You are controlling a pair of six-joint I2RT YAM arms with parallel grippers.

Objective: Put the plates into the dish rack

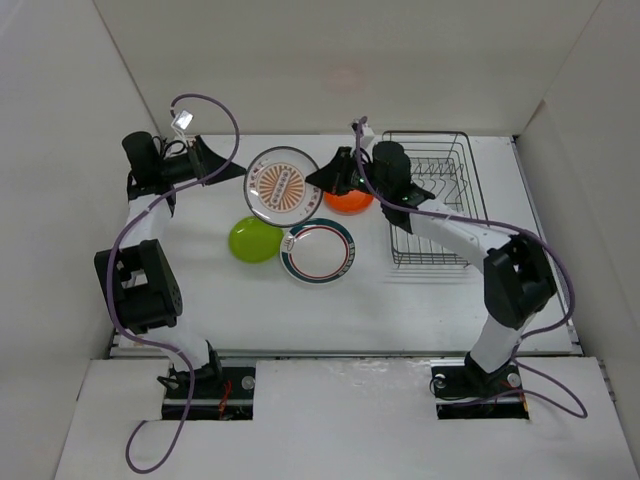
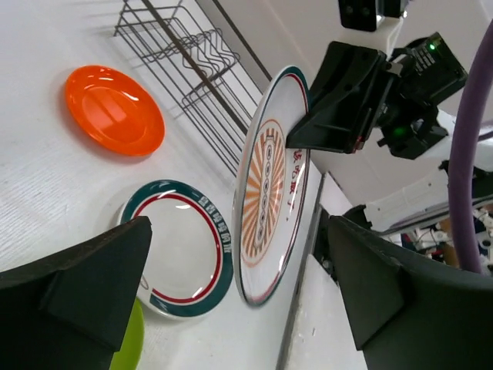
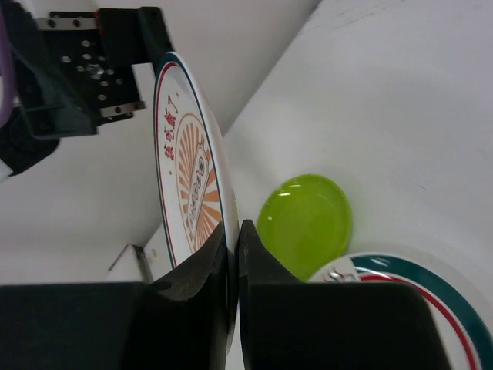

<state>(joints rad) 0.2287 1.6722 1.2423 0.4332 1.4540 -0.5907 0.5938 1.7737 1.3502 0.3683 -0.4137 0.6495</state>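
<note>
I've got the sunburst plate (image 1: 282, 185) up on edge at upper centre, right gripper (image 3: 235, 231) clamped on its rim. Left gripper (image 2: 237, 231) gapes wide beside it. Rack (image 1: 432, 200) sits right.

Bright, even white light fills all three views, and the overhead view shows only a faint, soft shadow at the edge of the dish rack (image 1: 432, 200) behind the right pincer (image 1: 316, 180). From the left wrist, the left pincer (image 2: 239, 239) frames the shot with dark, blurred fingers, while the orange plate (image 2: 114, 109) far ahead of it carries soft white glare. From the right wrist, the sunburst plate (image 3: 189, 185) pinched in the right pincer looks sharp on its face, and the lime green plate (image 3: 304, 225) beyond shows small bright reflections.
</note>
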